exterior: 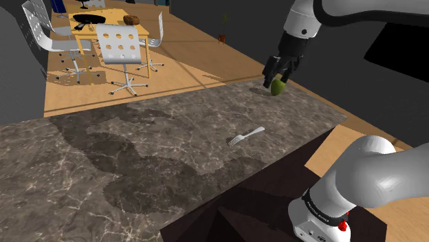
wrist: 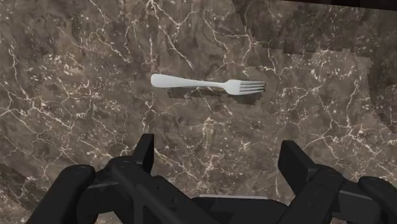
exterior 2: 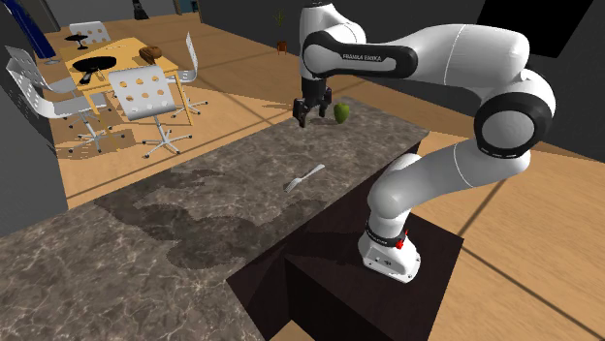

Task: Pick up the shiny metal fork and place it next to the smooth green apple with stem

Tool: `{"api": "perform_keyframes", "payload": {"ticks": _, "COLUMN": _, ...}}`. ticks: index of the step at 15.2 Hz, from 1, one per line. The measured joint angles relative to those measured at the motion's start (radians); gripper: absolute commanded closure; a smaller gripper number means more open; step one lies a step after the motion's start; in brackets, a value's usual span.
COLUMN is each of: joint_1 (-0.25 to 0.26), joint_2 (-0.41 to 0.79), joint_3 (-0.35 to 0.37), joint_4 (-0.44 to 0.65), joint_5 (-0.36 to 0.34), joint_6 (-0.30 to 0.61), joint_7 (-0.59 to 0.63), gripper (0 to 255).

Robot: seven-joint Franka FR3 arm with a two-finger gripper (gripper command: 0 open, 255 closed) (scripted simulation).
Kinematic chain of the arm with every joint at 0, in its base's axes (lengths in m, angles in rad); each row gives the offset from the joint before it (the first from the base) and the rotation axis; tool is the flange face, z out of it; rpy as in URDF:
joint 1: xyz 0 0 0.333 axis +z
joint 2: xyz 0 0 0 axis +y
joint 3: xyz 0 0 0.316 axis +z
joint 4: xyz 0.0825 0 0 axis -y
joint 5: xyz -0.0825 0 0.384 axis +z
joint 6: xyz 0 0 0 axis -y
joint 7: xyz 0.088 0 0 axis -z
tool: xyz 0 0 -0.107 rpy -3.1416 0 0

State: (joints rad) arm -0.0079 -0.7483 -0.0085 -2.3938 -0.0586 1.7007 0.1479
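Marble counter (exterior: pixel 137 158) | fork (wrist: pixel 207 84) flat | apple (exterior 2: pixel 341 113) near end effector (exterior 2: pixel 311 120) | chairs (exterior: pixel 122 45) beyond

Moderate, even light from above; soft shadows, crisp rendering

The wooden floor (exterior: pixel 185 69) is the brightest, warmest zone. The dark marble desk (exterior: pixel 82 172) reads dimmer and carries broad, soft-edged shadow patches in both exterior views. The fork (wrist: pixel 207 83) casts a short, faint shadow close beneath itself. The white arm (exterior 2: pixel 456 58) shades gently along its curves. The end effector (wrist: pixel 218 146) shows as near-flat black with faint grey edges.
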Motion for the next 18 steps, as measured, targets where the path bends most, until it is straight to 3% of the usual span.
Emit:
{"api": "perform_keyframes", "payload": {"ticks": 2, "joint_1": 0.008, "joint_2": -0.001, "joint_3": -0.007, "joint_4": -0.016, "joint_5": -0.004, "joint_6": 0.018, "joint_7": -0.025, "gripper": 0}}
{"api": "perform_keyframes", "payload": {"ticks": 6, "joint_1": 0.073, "joint_2": -0.023, "joint_3": -0.055, "joint_4": -0.150, "joint_5": -0.032, "joint_6": 0.154, "joint_7": -0.212, "gripper": 0}}
{"api": "perform_keyframes", "payload": {"ticks": 12, "joint_1": 0.178, "joint_2": -0.008, "joint_3": -0.157, "joint_4": -0.347, "joint_5": -0.090, "joint_6": 0.404, "joint_7": -0.539, "gripper": 0}}
{"api": "perform_keyframes", "payload": {"ticks": 18, "joint_1": 0.276, "joint_2": 0.111, "joint_3": -0.305, "joint_4": -0.483, "joint_5": -0.162, "joint_6": 0.690, "joint_7": -0.897, "gripper": 0}}
